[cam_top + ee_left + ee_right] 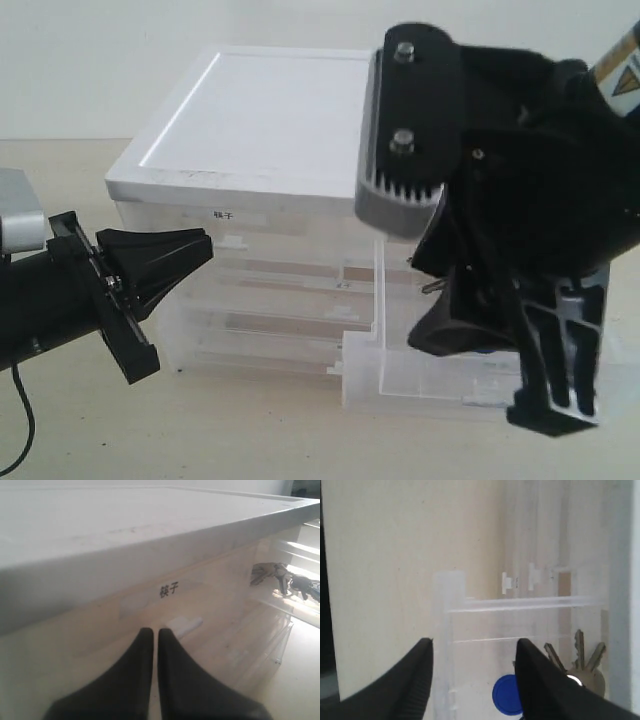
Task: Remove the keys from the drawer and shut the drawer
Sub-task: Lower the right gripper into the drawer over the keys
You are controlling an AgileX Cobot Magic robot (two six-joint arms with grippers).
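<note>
Fingers on your right gripper stand partly open with nothing held, poised over the pulled-out drawer. Watch the placement. One finger looks to sit outside the drawer's clear front wall and the other inside it, so closing from here would likely pinch plastic rather than metal, and could tug or twist the drawer.

The keys lie on the drawer floor on the far side of the inner finger, not between the two. Only the blue fob shows in the gap, partly hidden by that finger. A grab on the fob alone might slip, or the bunch could snag on the wall as it lifts.

Your left gripper has its fingers pressed together and empty, near the labelled front of the drawer unit and well apart from the keys. Shift the right gripper inward before you close.
</note>
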